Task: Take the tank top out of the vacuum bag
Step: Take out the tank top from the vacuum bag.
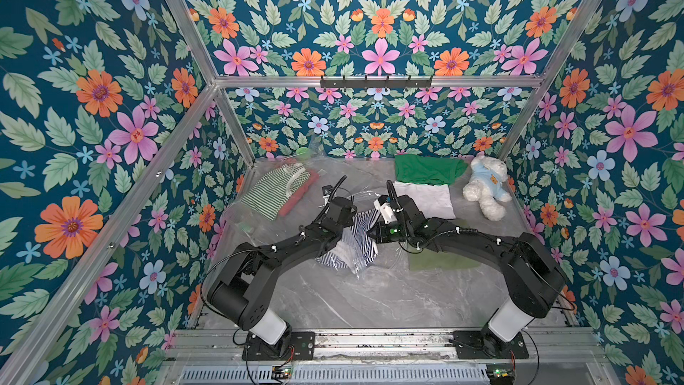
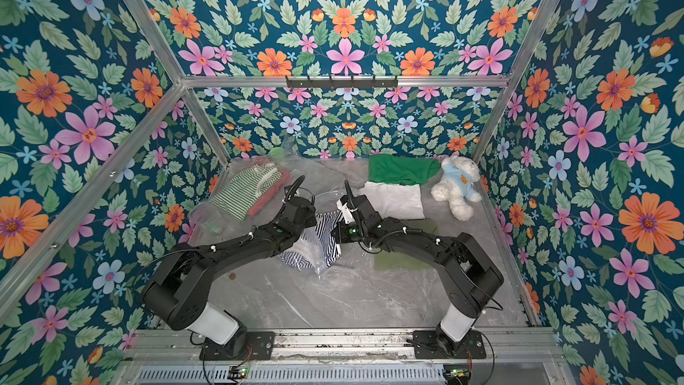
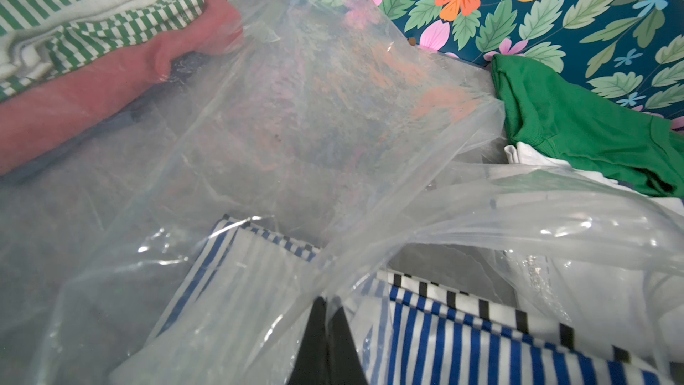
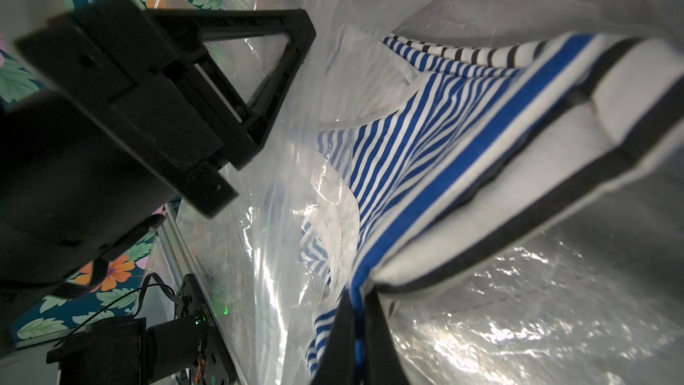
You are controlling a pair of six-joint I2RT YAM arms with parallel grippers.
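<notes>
The tank top (image 1: 361,231), blue-and-white striped with black-and-white edging, lies partly inside the clear crinkly vacuum bag (image 1: 357,270) in the middle of the table, between my two arms. It also shows in a top view (image 2: 325,235). In the left wrist view my left gripper (image 3: 327,301) is shut on a fold of the vacuum bag (image 3: 296,135), just beside the tank top (image 3: 462,335). In the right wrist view my right gripper (image 4: 357,294) is shut on the tank top's (image 4: 425,135) blue striped edge, inside the vacuum bag's (image 4: 536,309) mouth.
At the back left a green-striped garment (image 1: 272,190) and a red one (image 1: 298,194) lie under clear plastic. A green shirt (image 1: 425,168), a white cloth (image 1: 425,198) and a teddy bear (image 1: 485,187) sit back right. An olive cloth (image 1: 436,261) lies under my right arm.
</notes>
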